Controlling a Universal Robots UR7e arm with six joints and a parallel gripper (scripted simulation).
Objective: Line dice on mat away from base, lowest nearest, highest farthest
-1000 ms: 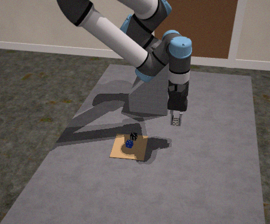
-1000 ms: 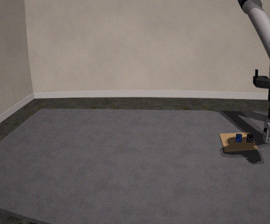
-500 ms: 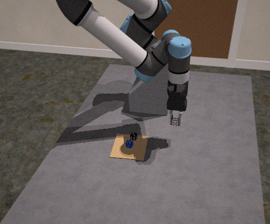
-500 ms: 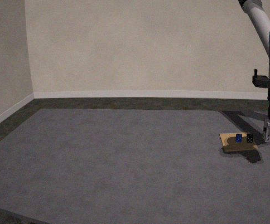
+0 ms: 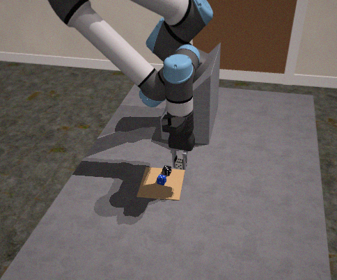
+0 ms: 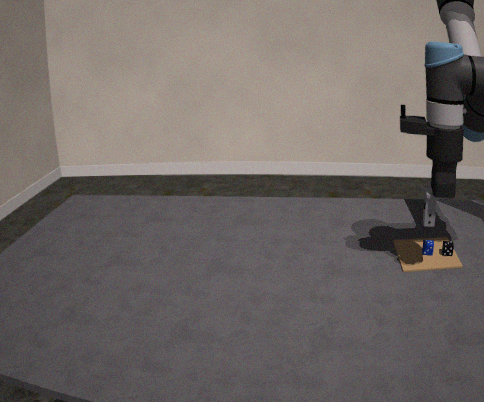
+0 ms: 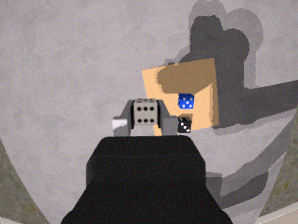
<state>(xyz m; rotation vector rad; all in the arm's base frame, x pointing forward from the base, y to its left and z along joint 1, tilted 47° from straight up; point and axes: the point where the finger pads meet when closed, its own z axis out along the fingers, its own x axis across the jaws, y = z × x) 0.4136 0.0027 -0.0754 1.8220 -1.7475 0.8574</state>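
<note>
My gripper [image 5: 179, 164] [image 6: 429, 220] [image 7: 145, 108] is shut on a white die [image 5: 179, 162] [image 7: 145, 112] with black pips. It holds the die in the air; in the top view it appears behind the mat's back right corner. The die's face towards the wrist camera shows two rows of three pips. The tan mat [image 5: 174, 179] [image 6: 444, 265] [image 7: 200, 109] lies flat. A black die [image 5: 166, 170] [image 6: 447, 248] [image 7: 184, 125] stands on its base side. A blue die [image 5: 161, 180] [image 6: 428, 247] [image 7: 186, 101] stands on it farther from the base, with a small gap between them.
The grey table [image 5: 246, 195] [image 6: 199, 300] surrounds the mat. A grey block-like pedestal [image 5: 205, 111] stands behind the gripper in the top view. The arm's shadow falls over part of the mat and the table beside it.
</note>
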